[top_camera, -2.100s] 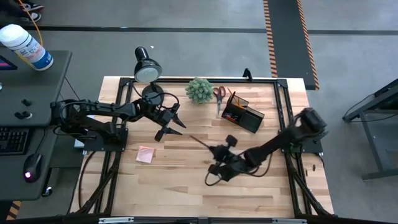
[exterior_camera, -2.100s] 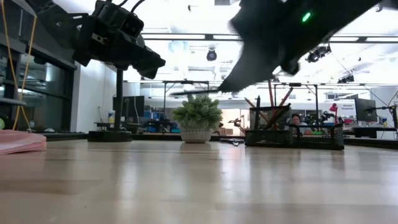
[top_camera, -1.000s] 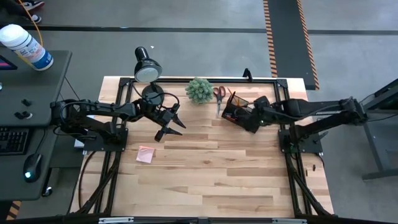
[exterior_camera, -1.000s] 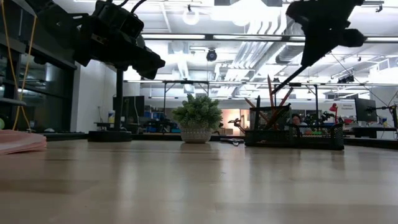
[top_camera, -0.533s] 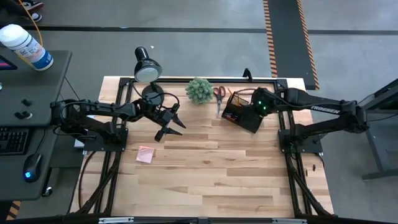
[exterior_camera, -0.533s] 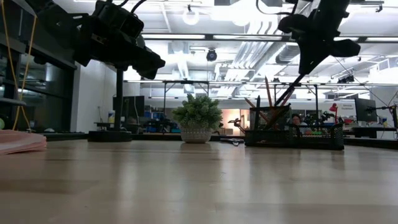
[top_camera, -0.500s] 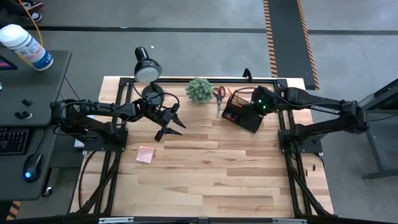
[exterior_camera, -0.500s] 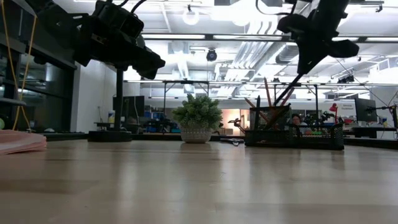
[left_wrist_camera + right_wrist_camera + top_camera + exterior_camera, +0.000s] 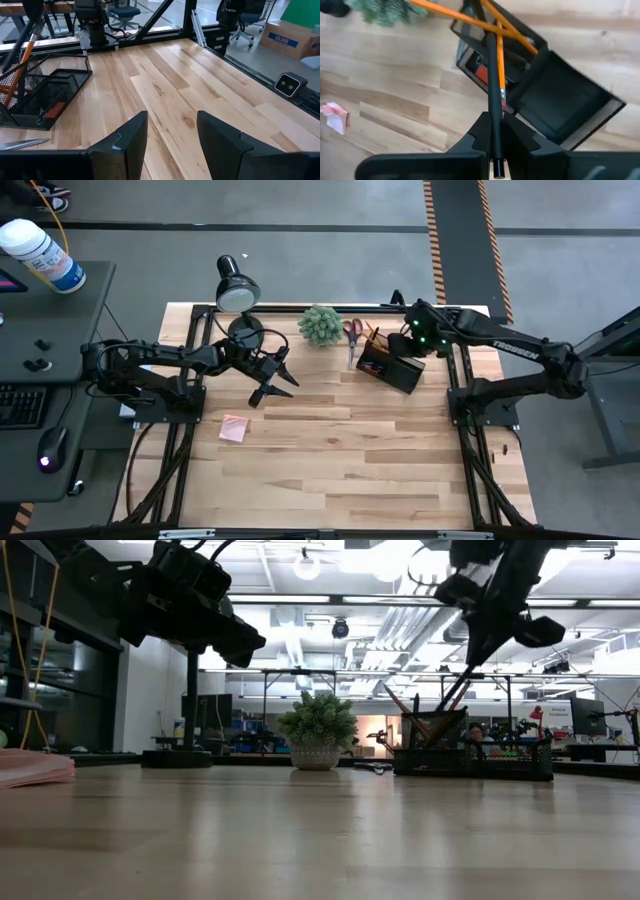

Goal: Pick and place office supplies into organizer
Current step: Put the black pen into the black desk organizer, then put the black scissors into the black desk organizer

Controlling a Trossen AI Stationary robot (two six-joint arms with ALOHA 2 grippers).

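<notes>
R hand (image 9: 494, 131) | now over organizer (image 9: 392, 362); grips black pencil (image 9: 493, 75)

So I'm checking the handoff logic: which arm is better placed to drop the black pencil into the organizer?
The right. Its gripper is shut on the black pencil directly above the organizer. The left gripper hangs open and empty over the table's left half.

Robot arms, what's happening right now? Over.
Right gripper shut on black pen, above the organizer. Left gripper open, hovering near the lamp. Nothing in the way.
</notes>
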